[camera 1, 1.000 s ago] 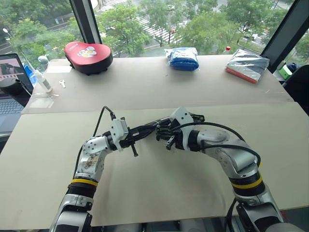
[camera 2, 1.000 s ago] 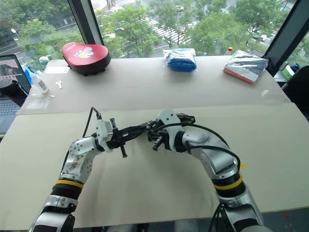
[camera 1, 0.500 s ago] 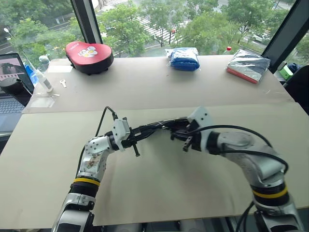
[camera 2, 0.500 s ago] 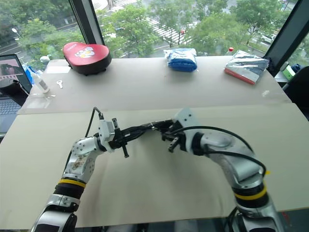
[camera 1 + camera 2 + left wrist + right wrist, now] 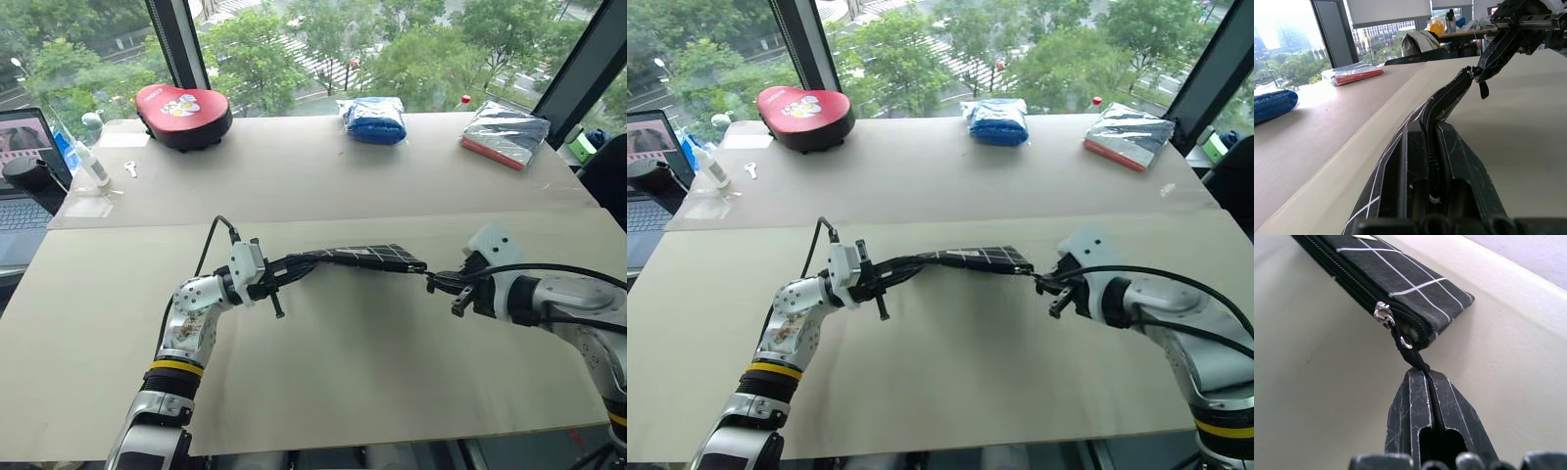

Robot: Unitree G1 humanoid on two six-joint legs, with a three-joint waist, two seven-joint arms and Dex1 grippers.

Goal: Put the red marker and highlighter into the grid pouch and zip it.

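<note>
Office by tall windows (image 5: 294, 49) over treetops, laptop (image 5: 24, 166) at table (image 5: 323, 166) edge, desks behind

pale table (image 5: 323, 176) before big windows (image 5: 294, 49) showing green trees.

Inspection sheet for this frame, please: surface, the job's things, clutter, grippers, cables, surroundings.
Surface: beige table, bare in front.
Job's things: grid pouch held off the table between both grippers, zipper run to its end; red marker and highlighter: nothing seen.
Clutter: red heart-shaped case, blue bundle, silver packet along the far edge.
Grippers: left gripper shut on the pouch's end; right gripper shut on the pull cord.
Cables: black cable looping over the left wrist.
Surroundings: laptop at left, window with trees.
</note>
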